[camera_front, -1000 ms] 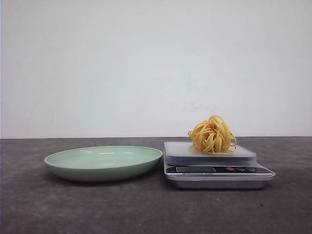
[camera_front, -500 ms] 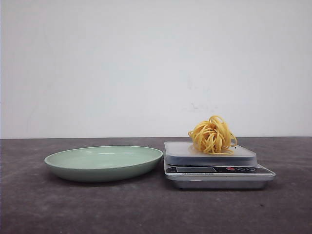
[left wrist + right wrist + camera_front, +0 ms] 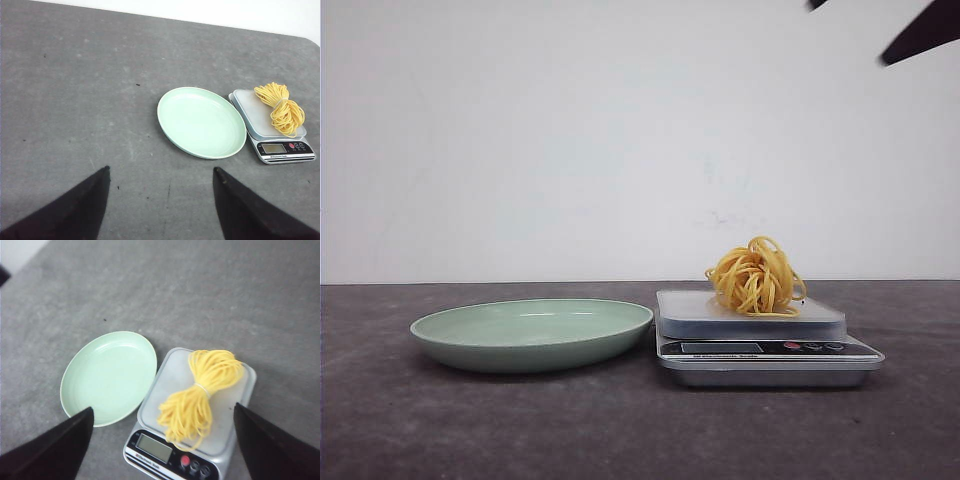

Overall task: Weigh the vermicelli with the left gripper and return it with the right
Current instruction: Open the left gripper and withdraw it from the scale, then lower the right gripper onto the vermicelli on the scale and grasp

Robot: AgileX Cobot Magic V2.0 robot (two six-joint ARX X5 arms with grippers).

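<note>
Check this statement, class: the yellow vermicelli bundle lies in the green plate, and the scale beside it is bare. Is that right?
Not right. The vermicelli lies on the scale, and it is the green plate beside it that is bare. The right wrist view shows this from above, and the front view agrees.

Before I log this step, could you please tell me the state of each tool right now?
Left gripper: open, holding nothing.
Right gripper: open, holding nothing, above the vermicelli on the scale.
</note>
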